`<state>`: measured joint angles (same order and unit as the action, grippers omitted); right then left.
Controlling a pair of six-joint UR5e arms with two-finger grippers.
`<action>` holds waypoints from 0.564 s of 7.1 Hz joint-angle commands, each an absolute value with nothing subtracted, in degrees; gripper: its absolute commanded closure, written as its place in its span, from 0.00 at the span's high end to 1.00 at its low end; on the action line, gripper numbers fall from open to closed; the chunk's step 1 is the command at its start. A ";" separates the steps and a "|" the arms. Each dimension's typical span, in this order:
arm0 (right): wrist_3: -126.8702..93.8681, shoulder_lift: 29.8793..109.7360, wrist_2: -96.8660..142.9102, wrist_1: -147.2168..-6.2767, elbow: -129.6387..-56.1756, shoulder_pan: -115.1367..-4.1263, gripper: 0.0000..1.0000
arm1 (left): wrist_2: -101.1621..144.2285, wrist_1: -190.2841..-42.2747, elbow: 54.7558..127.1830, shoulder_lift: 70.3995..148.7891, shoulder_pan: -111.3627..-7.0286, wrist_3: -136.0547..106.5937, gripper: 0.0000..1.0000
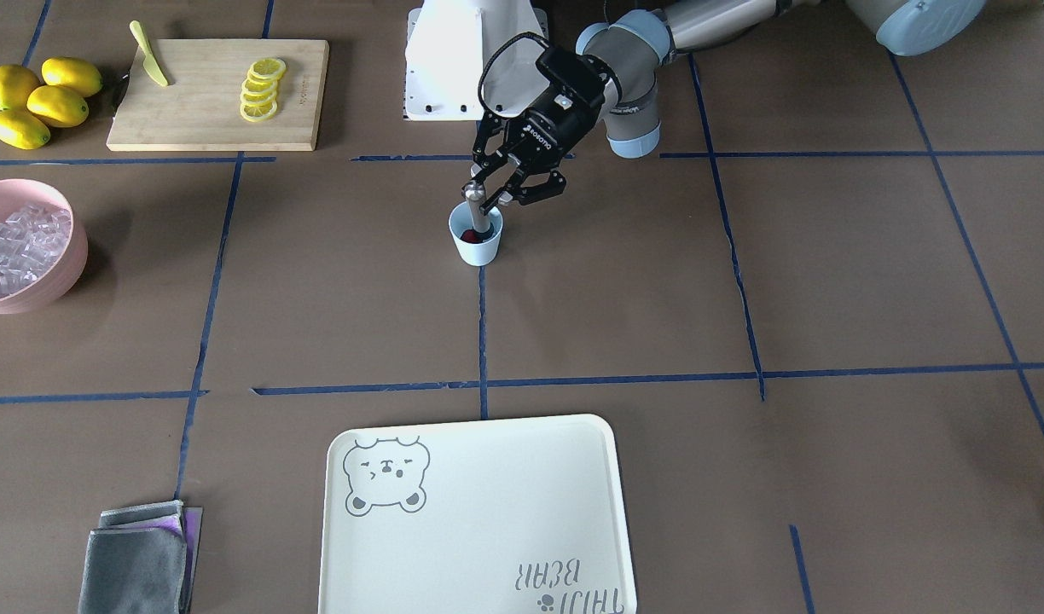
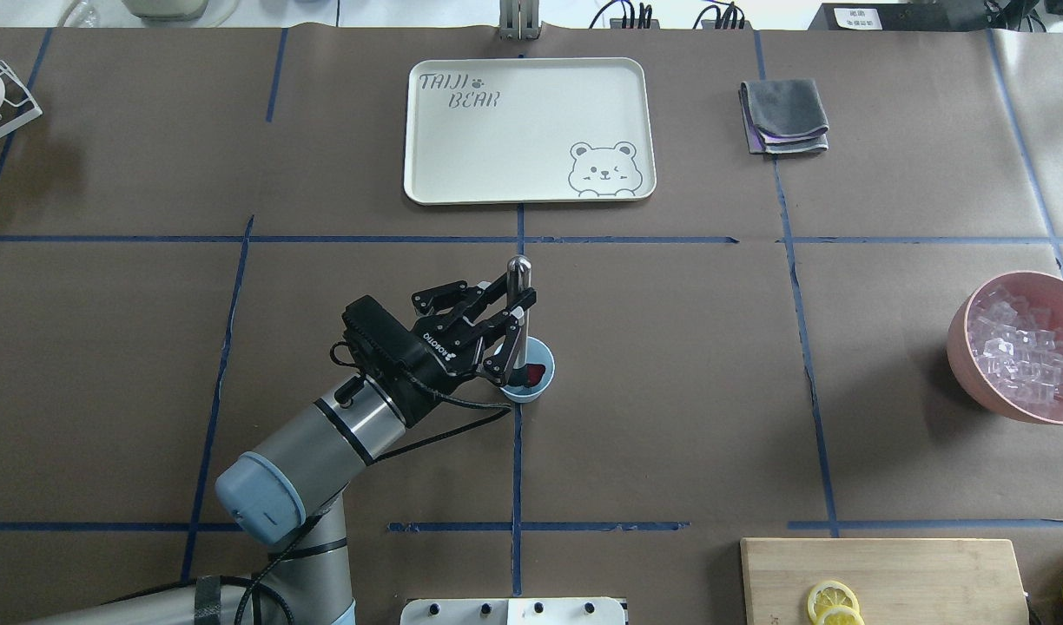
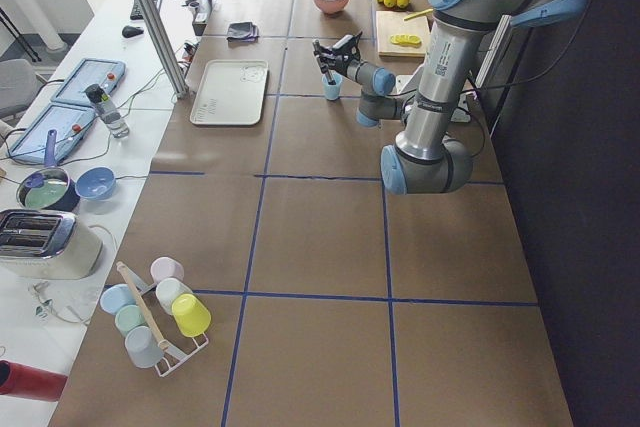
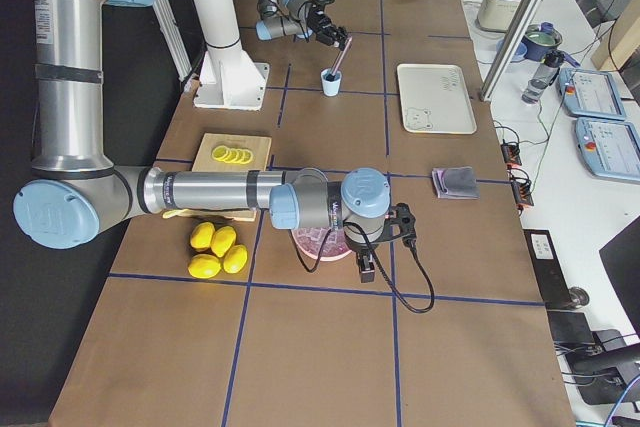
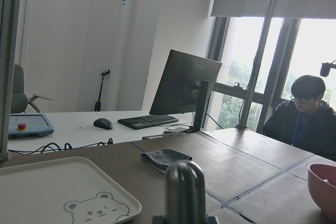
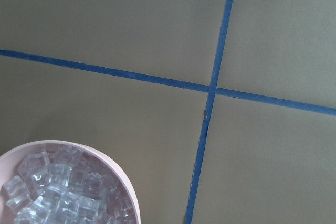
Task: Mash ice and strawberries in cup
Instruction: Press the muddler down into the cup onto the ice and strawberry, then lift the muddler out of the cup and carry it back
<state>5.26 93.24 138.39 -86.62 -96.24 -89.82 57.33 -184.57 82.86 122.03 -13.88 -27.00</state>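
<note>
The pale-blue cup (image 1: 477, 243) (image 2: 529, 373) stands on the centre blue tape line. A dark-red strawberry piece (image 2: 537, 375) lies inside it. My left gripper (image 1: 488, 198) (image 2: 512, 325) is shut on a metal muddler (image 1: 478, 211) (image 2: 518, 295), whose lower end sits in the cup. The muddler's rounded top (image 5: 185, 187) fills the bottom of the left wrist view. Ice (image 2: 1018, 347) (image 6: 58, 192) fills the pink bowl (image 1: 61, 273); I cannot tell if any is in the cup. My right gripper (image 4: 365, 269) hangs beside that bowl; it is open.
A cutting board (image 1: 223, 94) holds lemon slices (image 1: 262, 89) and a yellow knife (image 1: 149, 53), with whole lemons (image 1: 40, 101) beside it. A bear-print tray (image 2: 528, 130) and a folded grey cloth (image 2: 783, 115) lie across the table. A person (image 5: 307, 114) sits beyond the table.
</note>
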 commanded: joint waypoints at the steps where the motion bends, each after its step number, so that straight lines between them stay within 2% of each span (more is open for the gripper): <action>1: 5.27 93.16 138.43 -86.57 -96.33 -89.82 0.99 | 57.30 -184.57 83.49 122.08 -13.97 -27.16 0.00; 4: 5.27 93.25 138.43 -86.48 -96.33 -89.82 0.99 | 58.00 -184.57 87.61 121.30 -16.33 -26.98 0.00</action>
<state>5.27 93.22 138.43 -86.51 -96.32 -89.82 57.59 -184.57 85.86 121.79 -14.99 -27.04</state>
